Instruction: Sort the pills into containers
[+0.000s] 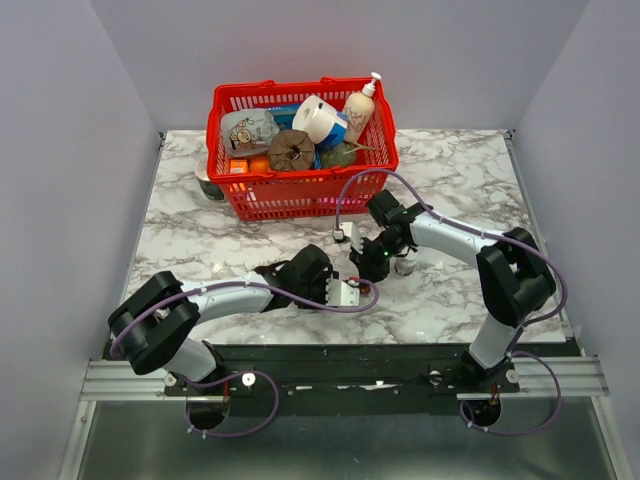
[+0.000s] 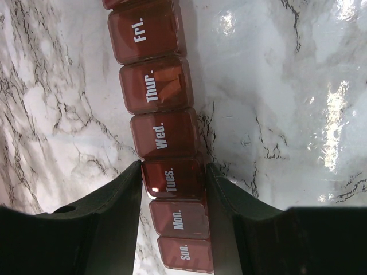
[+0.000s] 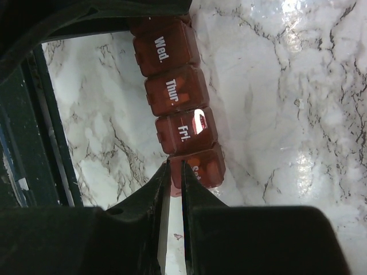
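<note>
Pill containers (image 2: 163,134): one light, stiff, glossy plastic strip, likely to skid; best held across its narrow sides. Lids read Sun., Mon., Tues., Wed., Thur., Fri.; the last is part hidden. It lies mid-desk (image 2: 287,114). At Tues. the left hand (image 2: 174,175) clamps it. Past Fri. the right hand (image 3: 175,172) is closed at the end lid; can't tell if it pinches anything.

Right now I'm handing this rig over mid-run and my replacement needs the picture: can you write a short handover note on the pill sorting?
Left gripper: shut on the narrow dark-red plastic pill strip, one finger on each side at the Tues. compartment. The strip lies flat on the white marble table.
Right gripper: shut, tips at the strip's Sat. compartment. I cannot tell whether it pinches a lid tab.
Done: strip held; no lid visibly open.
Left: open the compartments and sort the pills. No loose pills in view.
</note>
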You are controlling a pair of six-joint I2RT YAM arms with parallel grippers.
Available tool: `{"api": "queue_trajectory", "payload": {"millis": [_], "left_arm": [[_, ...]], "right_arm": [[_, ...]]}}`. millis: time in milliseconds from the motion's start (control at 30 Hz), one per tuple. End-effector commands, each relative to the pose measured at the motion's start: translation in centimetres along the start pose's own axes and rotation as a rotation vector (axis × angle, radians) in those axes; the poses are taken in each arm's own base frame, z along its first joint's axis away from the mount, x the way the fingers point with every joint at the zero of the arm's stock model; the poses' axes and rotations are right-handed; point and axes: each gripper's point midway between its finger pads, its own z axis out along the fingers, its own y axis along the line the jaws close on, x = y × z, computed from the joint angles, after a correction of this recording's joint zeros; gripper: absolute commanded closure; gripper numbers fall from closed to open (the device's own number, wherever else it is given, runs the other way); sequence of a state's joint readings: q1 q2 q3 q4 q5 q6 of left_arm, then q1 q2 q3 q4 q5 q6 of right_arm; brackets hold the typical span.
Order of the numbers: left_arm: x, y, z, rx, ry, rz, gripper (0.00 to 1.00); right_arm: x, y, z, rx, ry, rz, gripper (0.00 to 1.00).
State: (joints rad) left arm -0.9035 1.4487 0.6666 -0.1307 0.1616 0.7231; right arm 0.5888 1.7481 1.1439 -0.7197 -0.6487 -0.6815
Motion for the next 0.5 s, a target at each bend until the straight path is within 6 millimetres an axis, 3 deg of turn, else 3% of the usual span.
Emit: {"api": "queue_trajectory", "payload": {"millis": [0, 233, 467], "left_arm": [[0.7, -1.1, 0.3, 0.048, 0.032, -0.028, 0.67], [0.7, -1.3, 0.5, 0.061, 0.045, -0.054, 0.67], [0.9, -1.4, 0.6, 0.064, 0.053, -0.063, 0.67]], "right_arm": [[1.2, -0.4, 1.0, 0.021, 0.082, 0.058, 0.8], [3.2, -2.5, 3.0, 0.143, 0.228, 0.136, 0.83], [0.2, -1.0, 0.7, 0.096, 0.121, 0.078, 0.83]]}}
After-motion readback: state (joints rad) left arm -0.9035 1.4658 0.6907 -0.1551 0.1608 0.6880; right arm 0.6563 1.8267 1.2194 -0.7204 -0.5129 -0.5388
